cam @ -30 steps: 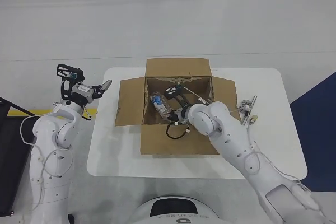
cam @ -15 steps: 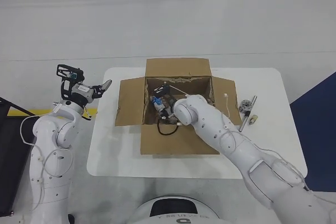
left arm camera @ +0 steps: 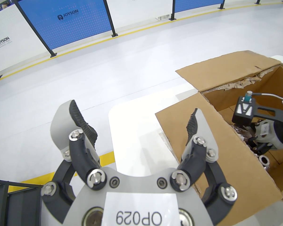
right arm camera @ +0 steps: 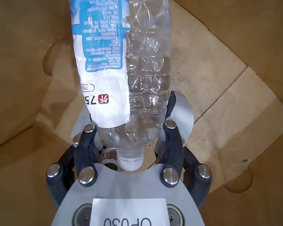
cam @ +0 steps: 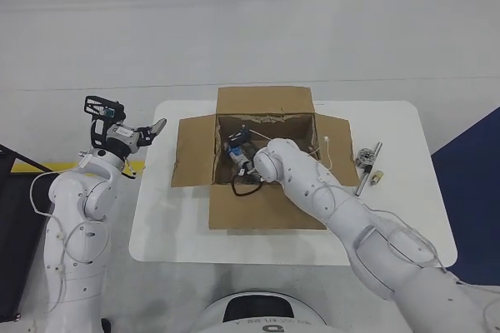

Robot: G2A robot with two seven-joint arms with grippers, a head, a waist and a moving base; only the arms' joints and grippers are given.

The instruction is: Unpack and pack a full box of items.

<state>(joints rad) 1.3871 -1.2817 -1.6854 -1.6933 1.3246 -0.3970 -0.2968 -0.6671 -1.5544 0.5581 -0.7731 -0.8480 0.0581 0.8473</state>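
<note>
An open cardboard box [cam: 267, 101] stands on the white table [cam: 183, 225]. Inside it lies a crumpled clear plastic bottle [right arm camera: 141, 59] with a blue and white label, also seen from above [cam: 232, 151]. My right gripper [right arm camera: 128, 104] is down in the box [right arm camera: 226, 76], its fingers pressed against the bottle's neck end, cap toward the wrist. From above, the right gripper [cam: 242, 158] sits at the box's left inner side. My left gripper [left arm camera: 134, 109] hangs open and empty off the table's left edge, left of the box [left arm camera: 179, 128]; from above it is [cam: 154, 129].
A black cable [cam: 246, 188] and a white cable [cam: 323, 146] belong to my right arm. Metal rods and fittings [cam: 368, 160] rest on the table right of the box. A metal fitting [left arm camera: 264, 159] sits on the box floor. Box flaps spread outward on all sides.
My right arm has swung left and deeper into the box, bringing its gripper onto the bottle. The left arm has stayed still.
</note>
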